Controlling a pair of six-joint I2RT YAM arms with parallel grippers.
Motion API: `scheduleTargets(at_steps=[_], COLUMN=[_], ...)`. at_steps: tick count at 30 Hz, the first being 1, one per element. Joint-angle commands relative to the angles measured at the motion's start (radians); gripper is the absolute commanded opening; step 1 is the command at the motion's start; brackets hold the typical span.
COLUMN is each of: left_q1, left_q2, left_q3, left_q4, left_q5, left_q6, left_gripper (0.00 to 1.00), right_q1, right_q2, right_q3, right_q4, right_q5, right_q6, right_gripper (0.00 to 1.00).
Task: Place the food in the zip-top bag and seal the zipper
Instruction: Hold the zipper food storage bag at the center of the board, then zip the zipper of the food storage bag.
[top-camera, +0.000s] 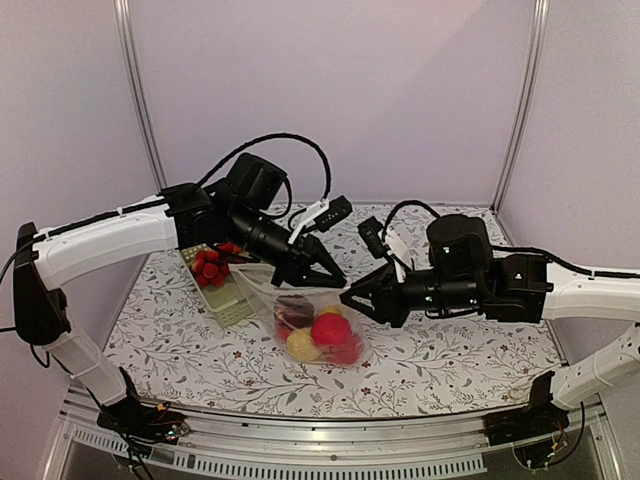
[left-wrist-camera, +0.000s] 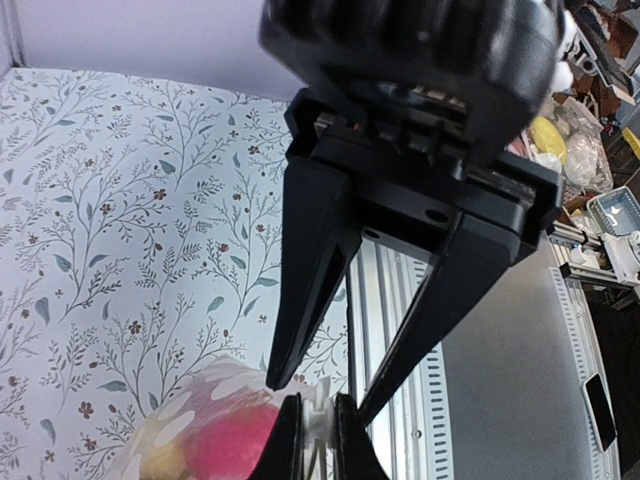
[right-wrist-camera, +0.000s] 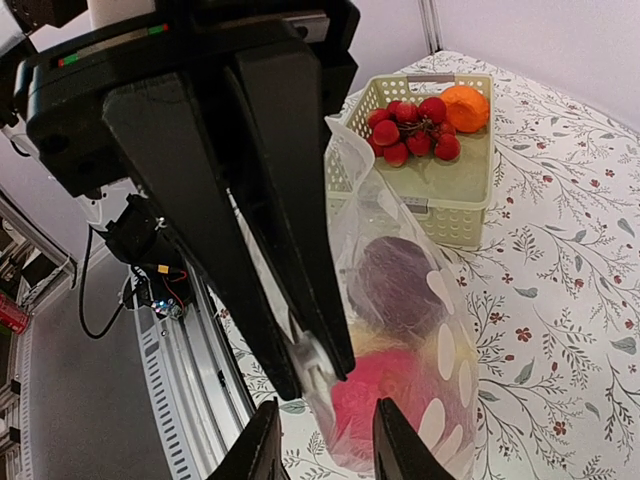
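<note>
The clear zip-top bag (top-camera: 262, 288) lies on the table with its mouth edge raised. It holds a red fruit (top-camera: 330, 328), a yellow one (top-camera: 302, 346) and a dark maroon one (top-camera: 293, 307). My left gripper (top-camera: 328, 277) is shut on the end of the whitish zipper strip (left-wrist-camera: 322, 425). The right wrist view shows it (right-wrist-camera: 315, 372) pinching that strip (right-wrist-camera: 312, 358) above the red fruit (right-wrist-camera: 385, 400) and the maroon fruit (right-wrist-camera: 395, 280). My right gripper (top-camera: 349, 297) is open. Its fingertips (left-wrist-camera: 283, 372) straddle the strip just beside the left gripper's tips, and nothing is in it (right-wrist-camera: 325, 445).
A pale green basket (top-camera: 232, 303) stands left of the bag. It holds a bunch of small red berries (top-camera: 210, 266) and an orange fruit (right-wrist-camera: 465, 106). The table's metal front rail (left-wrist-camera: 400, 330) runs along the near edge, well below the grippers.
</note>
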Motion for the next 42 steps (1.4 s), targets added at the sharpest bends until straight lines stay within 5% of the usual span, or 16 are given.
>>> scheduleTargets(at_steps=[1, 5, 11, 42], left_q1=[-0.008, -0.008, -0.008, 0.010], left_q2=[-0.025, -0.025, -0.031, -0.069], left_q3=[-0.009, -0.013, -0.012, 0.006], left_q4=[0.000, 0.001, -0.007, -0.166], left_q5=[0.002, 0.000, -0.019, -0.187], left_q6=[0.002, 0.003, 0.012, 0.088], left_gripper=[0.00, 0.00, 0.00, 0.00], right_q1=[0.008, 0.007, 0.008, 0.006], right_q2=[0.017, 0.044, 0.068, -0.065], right_q3=[0.020, 0.042, 0.052, -0.047], right_q4=[0.009, 0.012, 0.024, 0.023], right_q5=[0.004, 0.012, 0.025, 0.198], right_q6=[-0.005, -0.013, -0.012, 0.059], right_gripper=[0.32, 0.28, 0.00, 0.00])
